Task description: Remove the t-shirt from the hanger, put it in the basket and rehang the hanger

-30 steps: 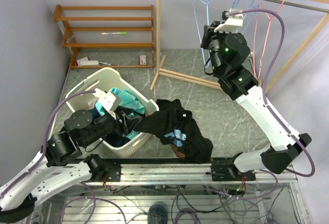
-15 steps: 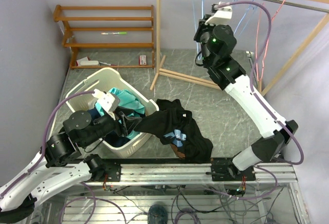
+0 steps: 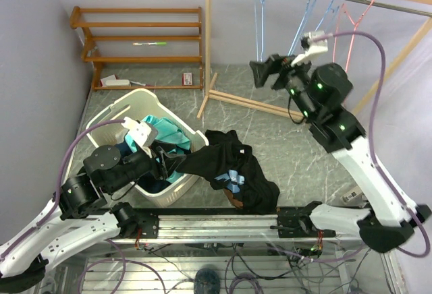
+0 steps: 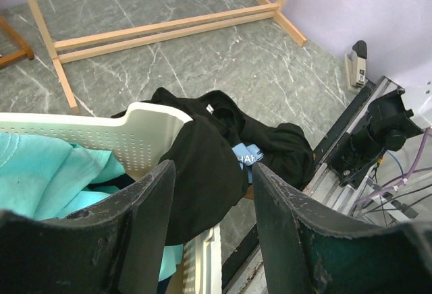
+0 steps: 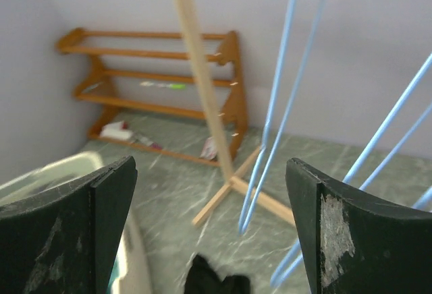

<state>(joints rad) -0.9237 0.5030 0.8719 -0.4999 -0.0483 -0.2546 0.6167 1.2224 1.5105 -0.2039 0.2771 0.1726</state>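
While the right gripper (image 3: 265, 71) is gaping empty at one o'clock, we are not seeing whether the left gripper (image 4: 212, 172) is grasping the t-shirt (image 3: 233, 169) draping the basket (image 4: 135, 122) rim at six; overhang risks dragging it out.

We take this for a robotics lab cell dressed up as a laundry corner. A wooden clothes rack (image 3: 208, 38) with wire hangers (image 3: 260, 11), a white laundry basket (image 3: 111, 110) and a low wooden shelf (image 3: 135, 38) stand between bare lilac walls (image 3: 40, 51). An aluminium rail (image 3: 216, 223) and loose cables (image 3: 236, 263) line the near edge.
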